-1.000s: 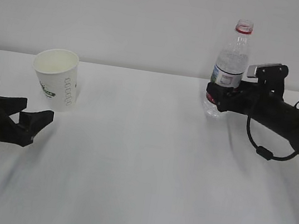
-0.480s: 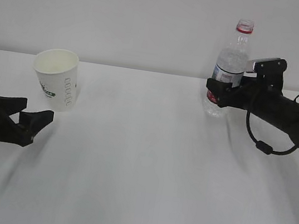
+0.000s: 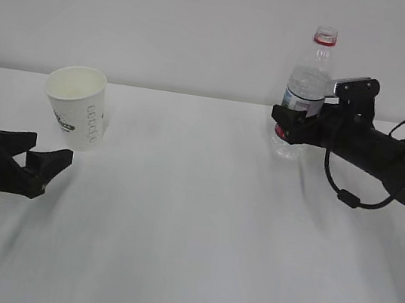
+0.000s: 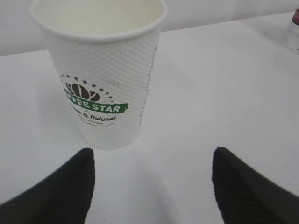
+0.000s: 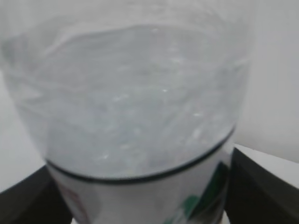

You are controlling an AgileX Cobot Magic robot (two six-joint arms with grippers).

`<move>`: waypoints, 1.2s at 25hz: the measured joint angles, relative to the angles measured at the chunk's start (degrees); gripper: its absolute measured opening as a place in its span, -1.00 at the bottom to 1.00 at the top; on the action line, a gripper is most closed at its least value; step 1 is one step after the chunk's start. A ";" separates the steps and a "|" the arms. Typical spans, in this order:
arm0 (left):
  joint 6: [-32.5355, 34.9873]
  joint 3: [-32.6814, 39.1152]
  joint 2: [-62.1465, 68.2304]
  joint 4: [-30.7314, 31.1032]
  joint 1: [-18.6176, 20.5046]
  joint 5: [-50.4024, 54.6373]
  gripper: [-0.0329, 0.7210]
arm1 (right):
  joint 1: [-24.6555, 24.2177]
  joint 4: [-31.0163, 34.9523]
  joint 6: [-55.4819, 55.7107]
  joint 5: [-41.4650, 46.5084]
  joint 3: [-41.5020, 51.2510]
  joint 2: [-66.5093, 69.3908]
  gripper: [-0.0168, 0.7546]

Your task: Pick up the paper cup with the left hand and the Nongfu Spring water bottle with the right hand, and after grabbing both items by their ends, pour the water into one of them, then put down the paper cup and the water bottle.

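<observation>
Reading "COFFEE STAR" on a green band, the paper cup (image 4: 103, 79) stands upright.

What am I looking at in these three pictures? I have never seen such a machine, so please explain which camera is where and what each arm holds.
This is a robot with two black arms at a white table. One camera looks across the table; the other two sit on the wrists.

The left gripper stands open, just short of the paper cup, not touching it. Its wrist camera shows the cup between two dark fingertips.

The right gripper has its jaws around the water bottle, which leans slightly. Whether it squeezes or lifts the bottle, I cannot tell. Its wrist camera shows the bottle very close.
</observation>
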 joint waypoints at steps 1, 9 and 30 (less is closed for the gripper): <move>0.00 0.00 0.00 0.00 0.00 0.00 0.62 | 0.00 0.56 0.00 0.00 0.00 0.00 0.73; 0.00 0.00 0.00 0.00 0.00 0.00 0.62 | 0.00 0.70 0.00 0.00 0.00 0.00 0.70; 0.00 0.00 0.00 0.00 0.00 0.00 0.62 | 0.00 1.07 0.00 0.00 0.00 0.00 0.38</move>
